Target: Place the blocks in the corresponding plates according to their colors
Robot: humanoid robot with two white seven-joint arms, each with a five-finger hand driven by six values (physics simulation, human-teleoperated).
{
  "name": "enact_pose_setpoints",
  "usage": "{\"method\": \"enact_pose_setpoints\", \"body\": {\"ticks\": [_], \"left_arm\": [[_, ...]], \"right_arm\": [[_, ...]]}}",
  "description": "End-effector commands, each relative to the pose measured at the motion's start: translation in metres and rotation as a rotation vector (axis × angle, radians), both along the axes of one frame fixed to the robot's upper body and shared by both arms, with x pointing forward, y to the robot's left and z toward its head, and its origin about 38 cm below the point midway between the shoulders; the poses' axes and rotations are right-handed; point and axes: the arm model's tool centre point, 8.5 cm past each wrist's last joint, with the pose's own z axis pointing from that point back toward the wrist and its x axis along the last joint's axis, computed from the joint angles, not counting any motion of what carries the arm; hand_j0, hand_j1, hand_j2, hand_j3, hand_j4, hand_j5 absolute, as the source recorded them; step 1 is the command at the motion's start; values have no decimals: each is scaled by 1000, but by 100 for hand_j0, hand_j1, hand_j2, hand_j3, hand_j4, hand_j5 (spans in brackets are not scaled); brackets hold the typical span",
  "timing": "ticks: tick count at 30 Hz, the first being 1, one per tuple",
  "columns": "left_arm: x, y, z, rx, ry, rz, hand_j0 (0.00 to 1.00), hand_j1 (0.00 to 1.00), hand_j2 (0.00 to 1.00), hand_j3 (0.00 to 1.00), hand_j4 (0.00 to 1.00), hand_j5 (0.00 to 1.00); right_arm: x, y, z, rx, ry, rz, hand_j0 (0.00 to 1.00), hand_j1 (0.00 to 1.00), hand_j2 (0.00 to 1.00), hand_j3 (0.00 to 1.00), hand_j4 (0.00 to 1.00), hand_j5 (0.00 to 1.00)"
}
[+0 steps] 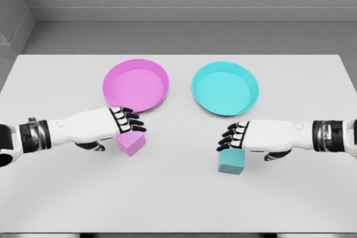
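I saw my left hand [124,121] close to the pink cube block [131,142] and my right hand [235,136] close to the teal cube block [231,161] on the white surface [178,193].

on the white bench [178,204], the round pink plate [136,85] sits left of the round cyan plate [225,88]. the pink cube block [131,142] lies before the first, the teal cube block [231,161] before the second.

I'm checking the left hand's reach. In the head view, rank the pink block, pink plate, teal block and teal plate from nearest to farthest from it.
From the left hand:
1. Pink block, right below the fingers.
2. Pink plate, just behind the hand.
3. Teal block and teal plate, both to the right; too close to call.
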Motion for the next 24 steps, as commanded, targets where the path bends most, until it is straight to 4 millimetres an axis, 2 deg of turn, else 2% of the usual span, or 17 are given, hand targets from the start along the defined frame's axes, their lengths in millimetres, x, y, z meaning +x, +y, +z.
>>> {"method": "enact_pose_setpoints", "body": {"ticks": [1,6,12,15,20,24], "left_arm": [[-3,-2,-8,4,26,-5,100,100,100,100,100,100],[4,0,-12,12,35,7,100,100,100,100,100,100],[7,-6,-11,0,31,2,100,100,100,100,100,100],[14,-1,-12,7,30,22,100,100,100,100,100,100],[29,7,-17,8,38,72,100,100,100,100,100,100],[32,4,-20,5,42,72,100,100,100,100,100,100]], "right_arm": [[1,5,-3,-3,-6,5,100,100,100,100,100,100],[0,14,-14,-3,5,19,100,100,100,100,100,100],[6,14,-30,-24,23,-2,100,100,100,100,100,100],[12,13,-42,-31,40,-29,100,100,100,100,100,100],[13,16,-44,-29,40,-29,100,100,100,100,100,100],[13,16,-45,-32,39,-28,100,100,100,100,100,100]]}}
